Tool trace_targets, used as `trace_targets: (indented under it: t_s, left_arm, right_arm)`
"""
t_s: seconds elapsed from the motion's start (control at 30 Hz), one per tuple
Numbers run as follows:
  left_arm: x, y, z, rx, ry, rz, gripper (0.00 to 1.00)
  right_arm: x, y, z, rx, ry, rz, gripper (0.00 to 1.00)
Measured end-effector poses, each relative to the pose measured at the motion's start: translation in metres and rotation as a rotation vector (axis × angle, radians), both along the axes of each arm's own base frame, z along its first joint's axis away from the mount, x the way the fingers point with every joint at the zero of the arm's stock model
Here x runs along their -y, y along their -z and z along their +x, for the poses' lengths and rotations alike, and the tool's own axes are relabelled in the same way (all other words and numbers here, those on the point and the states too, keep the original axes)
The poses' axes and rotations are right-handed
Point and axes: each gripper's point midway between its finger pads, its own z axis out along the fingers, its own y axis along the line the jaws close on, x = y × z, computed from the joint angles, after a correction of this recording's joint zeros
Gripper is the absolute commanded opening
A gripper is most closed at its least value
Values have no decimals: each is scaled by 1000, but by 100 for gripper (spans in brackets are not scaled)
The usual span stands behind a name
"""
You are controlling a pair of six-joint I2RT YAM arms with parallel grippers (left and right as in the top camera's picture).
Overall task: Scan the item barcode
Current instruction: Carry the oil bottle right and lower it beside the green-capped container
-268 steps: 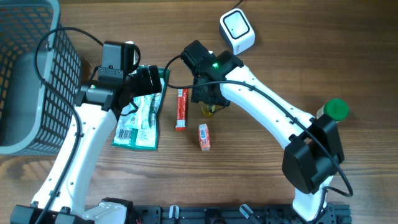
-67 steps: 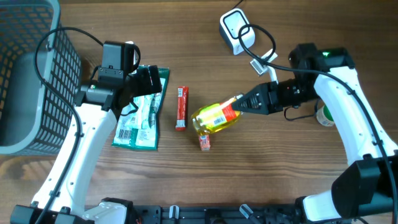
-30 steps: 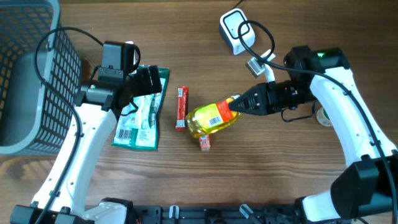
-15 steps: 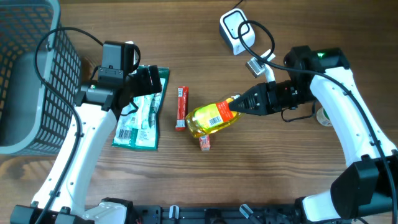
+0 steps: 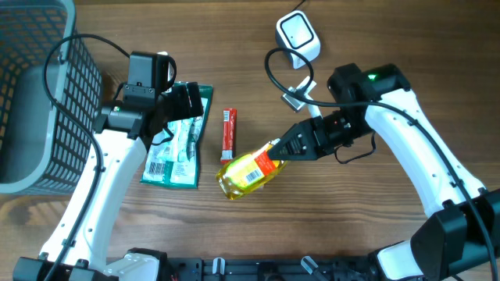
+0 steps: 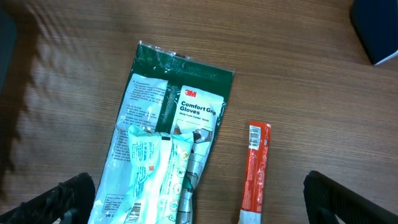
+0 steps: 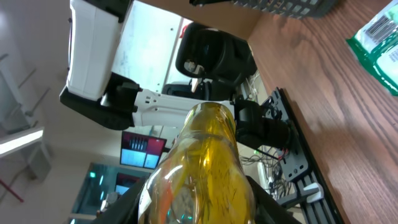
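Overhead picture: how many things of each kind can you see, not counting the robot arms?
Flat packets: 2 (gloves packet, pale green packet lying on it)
Red stick pack: 1
Yellow bottle: 1
White scanner: 1
Grey basket: 1
Total: 6

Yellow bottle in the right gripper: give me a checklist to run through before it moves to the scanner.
1. Grip: right gripper shut on the neck of the yellow bottle: ok.
2. Label: barcode label showing, facing up: ok.
3. Aim: barcode label turned toward the white scanner: not ok, the bottle is well off from it.
4. Path: left gripper open above the gloves pack, out of the way: ok.
5. Clearance: bottle clear of the red stick pack: ok, the bottle is held well above it.
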Motion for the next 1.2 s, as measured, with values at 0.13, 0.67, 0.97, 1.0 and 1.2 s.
trace_targets:
  t_s: [0.13,0.67,0.97,1.0,1.2]
  left_arm:
    - [0,0,0,0,0,0,100]
    - [0,0,0,-1,0,0,100]
    - [0,0,0,0,0,0,100]
    - [0,0,0,0,0,0,100]
    - [0,0,0,0,0,0,100]
  right_arm:
    - [-1,1,3,28,1,8,27]
    - [59,62,121,97,473,-749,22]
    - [154,26,150,267,811,-1198,19]
    - [163,29,150,271,823,-1252,18]
    - [197,48,169,288,890,-1426,19]
